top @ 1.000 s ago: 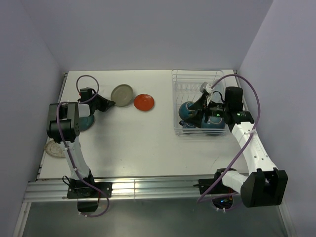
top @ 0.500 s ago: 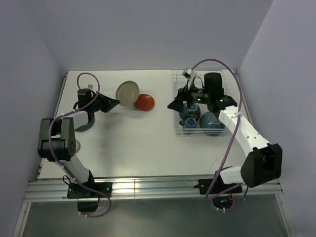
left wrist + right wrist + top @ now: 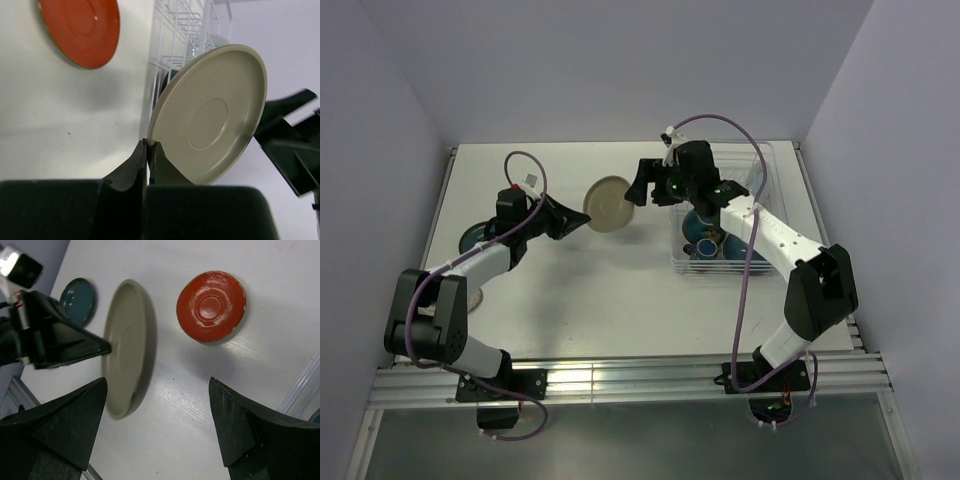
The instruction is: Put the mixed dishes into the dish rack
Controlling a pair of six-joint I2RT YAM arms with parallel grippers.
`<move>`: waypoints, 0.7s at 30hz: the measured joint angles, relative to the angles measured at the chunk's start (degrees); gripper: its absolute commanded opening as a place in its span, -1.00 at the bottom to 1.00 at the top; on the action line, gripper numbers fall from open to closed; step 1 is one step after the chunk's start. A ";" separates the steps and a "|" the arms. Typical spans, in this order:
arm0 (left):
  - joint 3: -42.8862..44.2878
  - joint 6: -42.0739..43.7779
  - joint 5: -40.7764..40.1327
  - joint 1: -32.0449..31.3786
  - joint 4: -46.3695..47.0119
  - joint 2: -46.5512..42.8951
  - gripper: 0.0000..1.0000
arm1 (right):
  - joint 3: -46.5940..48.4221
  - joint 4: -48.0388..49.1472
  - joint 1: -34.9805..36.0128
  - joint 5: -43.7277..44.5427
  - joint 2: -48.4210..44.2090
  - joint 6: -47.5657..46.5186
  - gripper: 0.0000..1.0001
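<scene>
Pinching grey-olive plate (image 3: 210,115) rim with left hand (image 3: 148,145), upright above counter (image 3: 620,290). Holding right hand (image 3: 157,385) spread beside it. Likely handover; needs right closing on free rim.

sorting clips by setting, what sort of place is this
Probably a robot lab bench, not a kitchen: left arm and right arm mounted at the edge of a white table, plain walls boxing it in, a wire dish rack and red plate as props.
</scene>
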 measured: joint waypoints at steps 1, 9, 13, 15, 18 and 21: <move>-0.15 -0.04 0.00 -0.37 0.02 -0.61 -1.00 | 0.00 -0.15 0.09 0.76 0.52 0.61 0.78; -1.40 -0.13 -0.02 -1.84 0.26 -2.47 -1.00 | 0.00 0.09 0.17 -0.20 2.45 3.10 0.25; -1.68 -0.11 0.02 -2.34 0.22 -2.47 -1.00 | 0.00 1.29 0.20 -5.18 2.62 4.02 -0.36; -1.68 -0.02 0.00 -2.60 0.22 -2.47 -0.99 | -0.07 1.84 0.17 -7.28 2.80 4.26 -0.47; -1.68 0.20 0.42 -2.71 0.26 -2.47 -0.97 | -0.28 3.34 -0.35 -8.28 3.13 4.66 -0.66; -1.68 0.37 0.44 -2.91 0.17 -2.47 -0.95 | -0.66 3.91 -0.79 -9.20 3.26 4.85 -0.81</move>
